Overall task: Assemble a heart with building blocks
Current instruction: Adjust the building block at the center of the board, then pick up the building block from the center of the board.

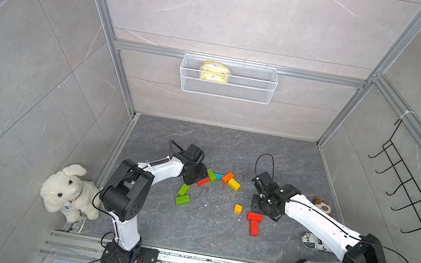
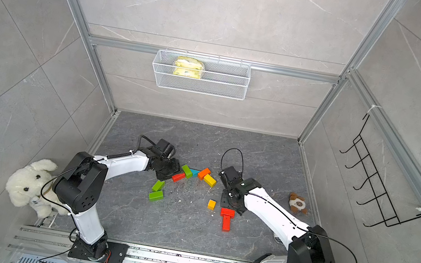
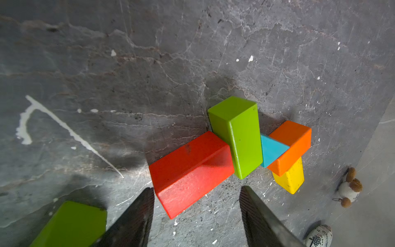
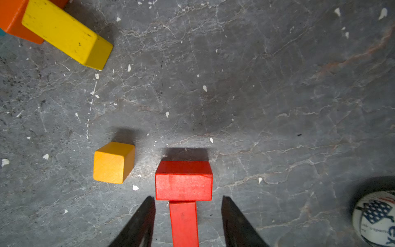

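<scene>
A row of building blocks lies mid-table: red bar (image 1: pixel 203 181), green bar (image 1: pixel 211 175), teal triangle (image 3: pixel 271 149), orange bar (image 1: pixel 227 177) and yellow bar (image 1: pixel 234 184), touching one another. Two loose green bars (image 1: pixel 183 194) lie nearer the front, an orange-yellow cube (image 4: pixel 113 162) sits alone, and two red bars (image 1: pixel 254 222) form a T. My left gripper (image 3: pixel 197 188) is open, the red bar's (image 3: pixel 190 171) end just off its tips. My right gripper (image 4: pixel 188 197) is open above and just behind the T. No closed heart outline shows.
A white plush dog (image 1: pixel 66 192) sits at the left wall, and a small brown plush (image 1: pixel 321 205) and a printed ball (image 1: pixel 312 240) lie near the right arm. A wire basket (image 1: pixel 226 91) hangs on the back wall. A black hook rack (image 1: pixel 409 183) hangs on the right wall.
</scene>
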